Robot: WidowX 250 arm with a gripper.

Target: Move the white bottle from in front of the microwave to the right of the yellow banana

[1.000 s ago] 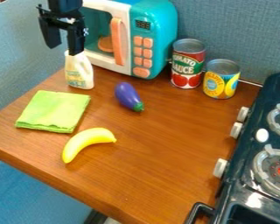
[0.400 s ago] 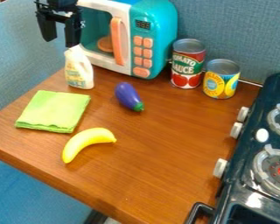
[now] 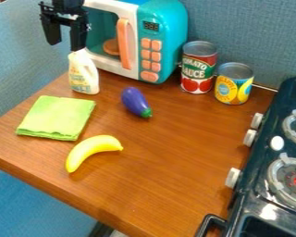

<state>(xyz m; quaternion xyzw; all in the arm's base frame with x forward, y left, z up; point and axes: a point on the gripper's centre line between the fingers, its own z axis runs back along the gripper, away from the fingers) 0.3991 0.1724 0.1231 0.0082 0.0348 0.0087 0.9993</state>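
Bottle (image 3: pixel 83 74), white: you will find it upright on the bench (image 3: pixel 169 162), beside the toy microwave (image 3: pixel 167 28). Relative to the hand (image 3: pixel 65 46), it lies below, nearer the finger on the microwave side; you cannot confirm contact between that fingertip and the bottle's top. Note the hand's state: released, fingers spread apart. Toward you from the bottle, locate the green cloth (image 3: pixel 56 118), the purple eggplant (image 3: pixel 135 101) and the yellow banana (image 3: pixel 90 149).
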